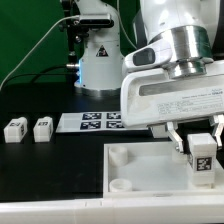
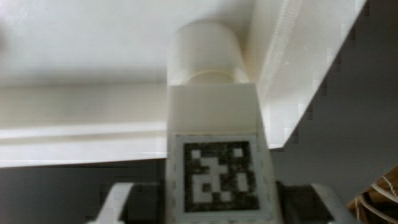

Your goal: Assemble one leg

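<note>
My gripper (image 1: 202, 152) is shut on a white leg (image 1: 202, 158) with a black-and-white tag on its face. It holds the leg upright over the near right corner of the large white plate (image 1: 140, 165). In the wrist view the leg (image 2: 215, 120) runs from between the fingers (image 2: 128, 200) down toward a corner of the plate (image 2: 107, 110); whether its tip touches the plate I cannot tell. Two more legs (image 1: 15, 129) (image 1: 42, 128) lie on the black table at the exterior view's left.
The marker board (image 1: 90, 122) lies flat on the table behind the plate. The arm's white base (image 1: 100, 55) stands at the back, with cables beside it. A round socket (image 1: 119, 184) shows at the plate's near left corner.
</note>
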Motion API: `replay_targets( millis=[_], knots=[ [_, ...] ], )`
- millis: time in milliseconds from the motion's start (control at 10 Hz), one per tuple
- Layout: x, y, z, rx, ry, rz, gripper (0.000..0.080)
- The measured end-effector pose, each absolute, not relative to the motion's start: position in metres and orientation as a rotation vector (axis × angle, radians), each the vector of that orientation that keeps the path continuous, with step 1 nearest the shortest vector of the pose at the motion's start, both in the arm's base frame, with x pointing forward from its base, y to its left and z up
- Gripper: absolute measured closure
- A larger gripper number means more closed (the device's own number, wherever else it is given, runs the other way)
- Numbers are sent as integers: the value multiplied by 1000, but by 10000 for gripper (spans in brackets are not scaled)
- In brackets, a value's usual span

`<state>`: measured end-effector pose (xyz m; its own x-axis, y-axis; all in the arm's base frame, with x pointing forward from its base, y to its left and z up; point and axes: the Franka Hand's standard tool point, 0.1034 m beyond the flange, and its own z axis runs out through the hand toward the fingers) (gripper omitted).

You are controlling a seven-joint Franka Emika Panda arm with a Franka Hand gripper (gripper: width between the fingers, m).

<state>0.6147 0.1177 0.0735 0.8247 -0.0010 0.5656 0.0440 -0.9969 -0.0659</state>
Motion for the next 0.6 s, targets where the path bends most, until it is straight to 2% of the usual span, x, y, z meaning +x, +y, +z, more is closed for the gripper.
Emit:
replay_targets(
  millis=[100, 200, 300, 400, 600],
  knots=[
    [614, 116, 71, -2939, -46, -895, 508],
    [613, 115, 70, -2941, -43, -888, 312],
    [613, 115, 70, -2941, -44, -888, 312],
    [613, 115, 70, -2942, -44, -887, 186],
    [613, 115, 70, -2942, -44, -887, 161]
  ],
)
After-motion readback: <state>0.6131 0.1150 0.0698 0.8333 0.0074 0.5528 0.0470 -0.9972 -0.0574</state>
